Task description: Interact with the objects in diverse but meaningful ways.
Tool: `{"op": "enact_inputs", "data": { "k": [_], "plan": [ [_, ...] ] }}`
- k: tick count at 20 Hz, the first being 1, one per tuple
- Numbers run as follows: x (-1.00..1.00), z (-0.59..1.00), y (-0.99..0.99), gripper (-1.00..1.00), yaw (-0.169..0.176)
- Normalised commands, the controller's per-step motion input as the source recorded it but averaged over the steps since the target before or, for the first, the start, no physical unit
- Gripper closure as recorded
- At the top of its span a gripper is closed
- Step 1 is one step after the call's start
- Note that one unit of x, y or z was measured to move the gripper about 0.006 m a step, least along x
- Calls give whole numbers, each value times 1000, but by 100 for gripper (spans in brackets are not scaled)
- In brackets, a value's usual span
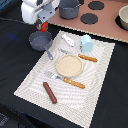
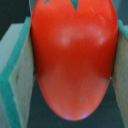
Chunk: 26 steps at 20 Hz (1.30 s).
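Note:
My gripper [image 1: 43, 25] hangs at the back of the exterior view's left, shut on the red tomato [image 1: 44, 26], just above the grey long-handled saucepan [image 1: 41, 41]. In the wrist view the red tomato [image 2: 74, 57] fills the picture, pressed between the two teal-edged fingers [image 2: 17, 82]. On the striped mat lie the brown sausage [image 1: 50, 92], the small white bottle-like piece [image 1: 68, 39] and the pale blue-white carton [image 1: 87, 42].
A round tan plate [image 1: 68, 65] sits mid-mat with an orange-handled fork [image 1: 67, 80] and knife [image 1: 82, 56] beside it. Behind is a toy stove [image 1: 95, 12] with a grey pot [image 1: 69, 8] and a bowl [image 1: 123, 17].

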Motion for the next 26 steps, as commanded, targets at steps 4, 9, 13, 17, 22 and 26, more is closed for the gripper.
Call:
{"op": "enact_inputs", "data": {
  "k": [4, 9, 13, 17, 22, 26],
  "plan": [
    [-19, -171, -160, 100, -10],
    [-51, -246, -81, 100, -7],
    [-224, -356, -21, 100, 0],
    [-254, -391, -24, 100, 0],
    [-301, -297, -42, 100, 0],
    [-414, 180, -43, -100, -20]
  ]
}}
